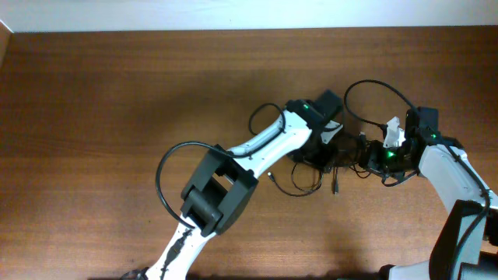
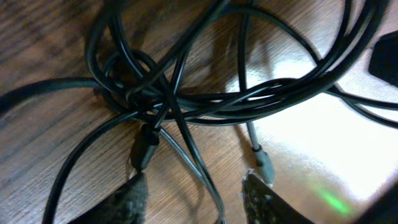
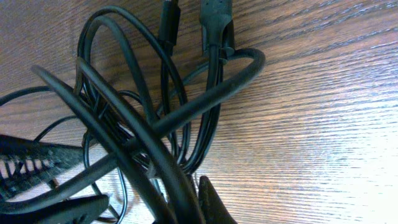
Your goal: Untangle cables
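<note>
The left hand (image 2: 196,194) hangs low over the table (image 2: 43,37) with its fingers (image 2: 134,200) apart, gripping nothing. One thin strand of the cables (image 2: 211,102) runs through the gap between them, and a black plug (image 2: 146,149) lies just off the tip of one finger. Just beyond that plug sits the knot (image 2: 134,93), where several strands cross and loop tightly. A grey-tipped plug (image 2: 264,167) lies near the other finger. Closing here would most likely catch the single strand rather than a plug, and a pull on that strand could draw the knot tighter instead of loosening it. The right hand (image 3: 165,204) is closed, and a loop of the cables seems pinched in it, though the contact sits at the very edge of its own view. The overhead view shows both hands close together over the same heap, right of the table's middle. A pull by either one could therefore drag the whole heap along rather than separate it. A plug could also snag in a loop and jam there, or the pinched loop could slip free.
</note>
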`<control>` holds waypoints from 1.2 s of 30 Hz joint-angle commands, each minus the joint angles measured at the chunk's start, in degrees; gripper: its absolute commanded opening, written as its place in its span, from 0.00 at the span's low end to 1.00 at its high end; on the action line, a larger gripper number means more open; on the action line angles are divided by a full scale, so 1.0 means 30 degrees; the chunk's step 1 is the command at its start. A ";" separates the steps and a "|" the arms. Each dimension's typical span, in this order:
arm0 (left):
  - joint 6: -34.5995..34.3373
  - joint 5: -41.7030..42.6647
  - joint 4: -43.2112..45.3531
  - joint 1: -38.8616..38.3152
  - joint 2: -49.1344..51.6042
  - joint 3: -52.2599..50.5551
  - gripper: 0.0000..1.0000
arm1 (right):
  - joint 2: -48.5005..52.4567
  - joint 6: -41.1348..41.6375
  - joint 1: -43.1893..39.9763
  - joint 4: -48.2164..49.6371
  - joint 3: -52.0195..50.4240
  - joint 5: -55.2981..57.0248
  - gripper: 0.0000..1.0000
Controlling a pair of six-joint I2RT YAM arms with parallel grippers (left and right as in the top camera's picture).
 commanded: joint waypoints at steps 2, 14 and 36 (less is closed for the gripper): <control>-0.0597 -0.2667 0.0036 -0.0583 0.0459 0.0080 0.04 | 0.0087 0.0219 -0.0073 0.0044 -0.0095 0.0160 0.06; -0.0590 -0.3687 0.0852 0.1763 0.0474 0.1100 0.04 | 0.0087 0.0204 -0.0073 0.0044 -0.0095 0.0168 0.04; -0.0590 0.8539 0.0408 0.1909 0.2455 0.2608 0.00 | 0.0087 0.0197 -0.0073 -0.0867 -0.0415 0.0160 0.04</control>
